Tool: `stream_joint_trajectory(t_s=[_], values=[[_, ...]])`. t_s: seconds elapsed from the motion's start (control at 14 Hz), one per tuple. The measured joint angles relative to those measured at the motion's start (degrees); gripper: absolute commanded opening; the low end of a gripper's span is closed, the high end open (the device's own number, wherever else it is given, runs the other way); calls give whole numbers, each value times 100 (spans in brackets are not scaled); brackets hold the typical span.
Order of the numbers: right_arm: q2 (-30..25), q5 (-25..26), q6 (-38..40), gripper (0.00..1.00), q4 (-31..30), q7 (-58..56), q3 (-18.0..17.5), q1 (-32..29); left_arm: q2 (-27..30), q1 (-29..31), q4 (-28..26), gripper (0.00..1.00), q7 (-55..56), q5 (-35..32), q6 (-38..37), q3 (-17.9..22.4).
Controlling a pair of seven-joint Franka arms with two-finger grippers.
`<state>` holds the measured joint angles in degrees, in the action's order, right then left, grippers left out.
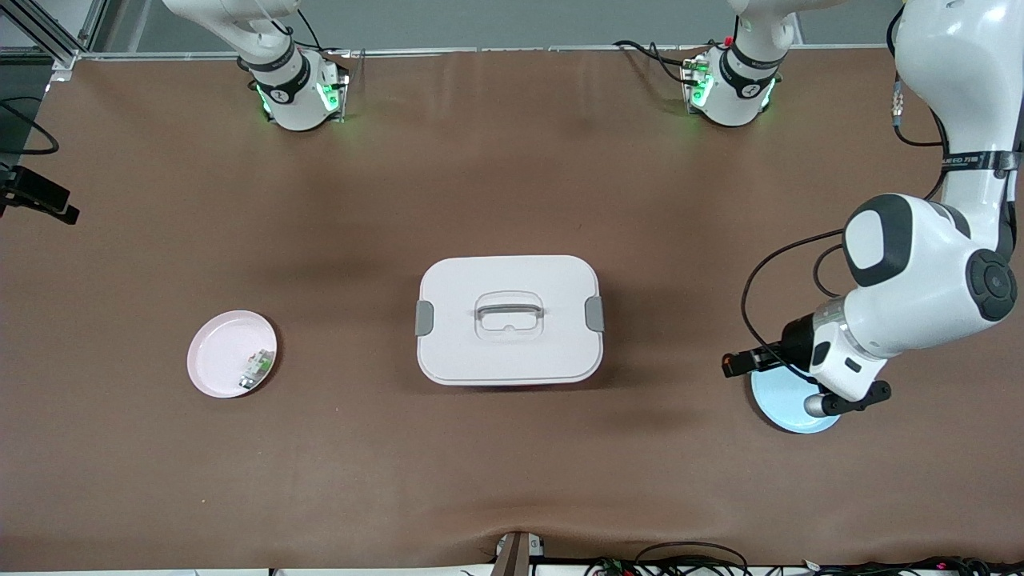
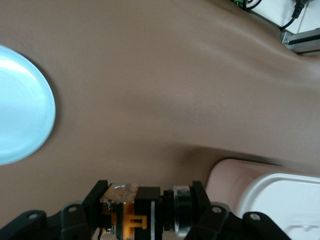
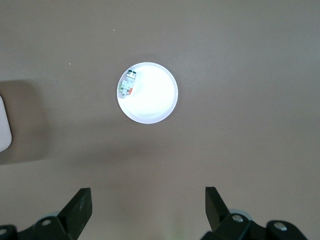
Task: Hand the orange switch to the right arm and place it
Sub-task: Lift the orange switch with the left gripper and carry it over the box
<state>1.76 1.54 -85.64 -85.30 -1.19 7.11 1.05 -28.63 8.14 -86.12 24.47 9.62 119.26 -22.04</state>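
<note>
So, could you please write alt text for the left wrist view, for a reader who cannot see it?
The left tool is shut on the orange switch, a small black and orange part held sideways between its fingers, above the brown table. A pale blue plate lies at one edge of the picture, and a corner of the white lidded box shows at another.

You can read no text here.
</note>
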Motion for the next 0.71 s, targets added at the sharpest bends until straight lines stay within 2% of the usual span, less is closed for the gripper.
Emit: stream_joint_trajectory(t_s=[0.43,0.71], values=[[63,-11,-14,100,0,10,-62,108,4,-20,89,0,2085,0,-41,-624],[309,-11,-121,100,0,250,-76,474,5,-50,90,0,3068,0,-46,-960]])
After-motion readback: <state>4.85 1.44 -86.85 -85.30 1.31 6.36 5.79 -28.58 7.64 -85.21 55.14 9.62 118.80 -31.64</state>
